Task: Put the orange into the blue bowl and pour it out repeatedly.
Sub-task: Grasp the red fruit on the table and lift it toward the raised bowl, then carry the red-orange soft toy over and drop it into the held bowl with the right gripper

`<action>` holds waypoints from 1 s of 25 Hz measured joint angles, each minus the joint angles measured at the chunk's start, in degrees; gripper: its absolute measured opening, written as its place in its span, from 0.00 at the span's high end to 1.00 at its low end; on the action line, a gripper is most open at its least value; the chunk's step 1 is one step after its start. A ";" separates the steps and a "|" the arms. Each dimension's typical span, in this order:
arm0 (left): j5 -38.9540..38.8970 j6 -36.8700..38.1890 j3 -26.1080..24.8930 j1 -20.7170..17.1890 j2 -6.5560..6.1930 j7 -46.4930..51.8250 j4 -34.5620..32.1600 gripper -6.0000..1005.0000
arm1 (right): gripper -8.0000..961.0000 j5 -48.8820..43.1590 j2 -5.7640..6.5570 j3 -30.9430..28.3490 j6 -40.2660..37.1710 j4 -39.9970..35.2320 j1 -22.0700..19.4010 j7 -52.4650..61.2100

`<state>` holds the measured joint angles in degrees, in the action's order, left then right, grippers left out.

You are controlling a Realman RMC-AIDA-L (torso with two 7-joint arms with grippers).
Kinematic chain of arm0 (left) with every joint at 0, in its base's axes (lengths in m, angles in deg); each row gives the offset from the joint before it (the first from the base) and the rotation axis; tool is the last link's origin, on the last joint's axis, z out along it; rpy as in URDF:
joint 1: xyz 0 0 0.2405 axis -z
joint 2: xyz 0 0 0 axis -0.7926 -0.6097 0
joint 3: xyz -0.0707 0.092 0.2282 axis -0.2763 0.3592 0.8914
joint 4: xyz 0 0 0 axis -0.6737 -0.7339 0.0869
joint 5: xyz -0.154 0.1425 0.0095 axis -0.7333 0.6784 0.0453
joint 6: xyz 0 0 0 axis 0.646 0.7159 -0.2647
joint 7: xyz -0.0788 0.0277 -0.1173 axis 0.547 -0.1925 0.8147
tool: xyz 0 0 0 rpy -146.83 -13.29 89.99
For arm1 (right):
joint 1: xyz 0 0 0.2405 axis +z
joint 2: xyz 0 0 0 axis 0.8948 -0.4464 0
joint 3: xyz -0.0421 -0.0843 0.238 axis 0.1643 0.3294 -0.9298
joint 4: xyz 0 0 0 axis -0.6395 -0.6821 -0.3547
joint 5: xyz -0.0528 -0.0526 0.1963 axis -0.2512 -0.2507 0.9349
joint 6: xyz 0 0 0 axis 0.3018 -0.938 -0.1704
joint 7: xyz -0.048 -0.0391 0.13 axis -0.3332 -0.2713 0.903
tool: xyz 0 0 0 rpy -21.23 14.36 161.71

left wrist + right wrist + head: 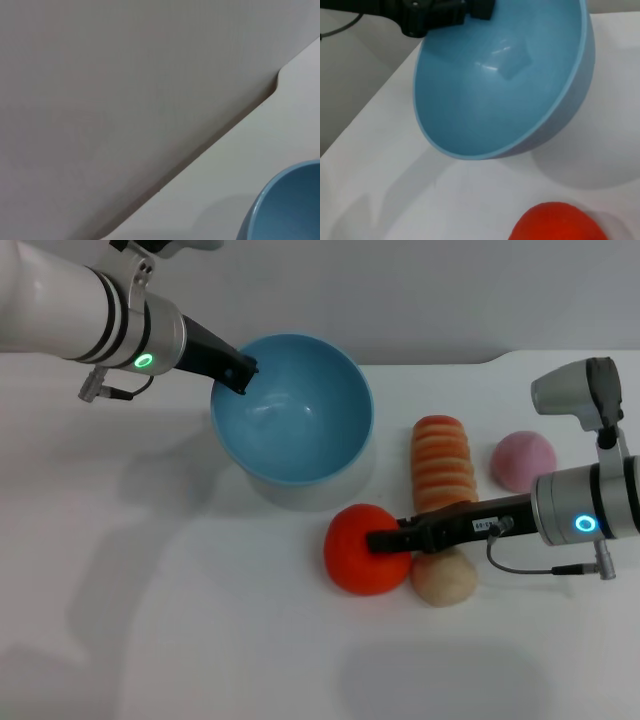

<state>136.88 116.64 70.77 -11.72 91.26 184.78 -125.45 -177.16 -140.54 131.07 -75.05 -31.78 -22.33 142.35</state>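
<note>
The blue bowl (300, 430) is tilted, its empty inside facing the orange, and my left gripper (240, 370) is shut on its far-left rim. The right wrist view shows the same grip of the left gripper (470, 7) on the bowl (495, 90), and the bowl's edge (290, 205) shows in the left wrist view. The red-orange orange (355, 565) lies on the white table just in front of the bowl, also seen as the orange (557, 222) in the right wrist view. My right gripper (380, 540) reaches in from the right and its open fingers are closing on the orange.
An orange-and-cream striped roll (443, 465) lies right of the bowl, a pink ball (523, 460) farther right, and a tan ball (443, 580) sits against the orange under my right arm. The table's back edge (200, 150) runs behind the bowl.
</note>
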 joint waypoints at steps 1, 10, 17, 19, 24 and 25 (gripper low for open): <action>0.00 0.00 0.02 0.00 0.01 -0.01 0.05 1.00 | 0.38 0.17 -0.02 0.00 -0.03 0.00 -0.02 -0.31; -0.06 0.00 0.27 -0.45 0.02 -0.09 0.42 1.00 | 0.76 9.61 0.33 -0.55 -5.87 -1.80 -2.81 -8.33; 0.07 -0.06 1.13 -0.57 -0.03 0.09 0.42 1.00 | 0.85 17.17 0.80 -0.81 -18.66 -16.05 -10.05 -8.63; 0.07 -0.07 1.14 -0.62 -0.03 0.09 0.42 1.00 | 0.86 19.01 1.01 -0.96 -20.64 -18.33 -11.21 -8.63; -0.29 1.37 3.13 -0.53 0.09 0.33 0.38 1.00 | 0.90 25.12 1.35 -4.40 -27.57 -25.96 -14.84 -8.68; -0.67 2.55 3.84 -0.15 0.16 0.71 0.26 1.00 | 0.91 25.44 1.35 -5.33 -28.27 -26.70 -15.06 -8.74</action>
<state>136.21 119.19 74.61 -11.87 91.41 185.49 -125.19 -151.72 -139.19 125.75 -103.31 -58.48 -37.39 133.61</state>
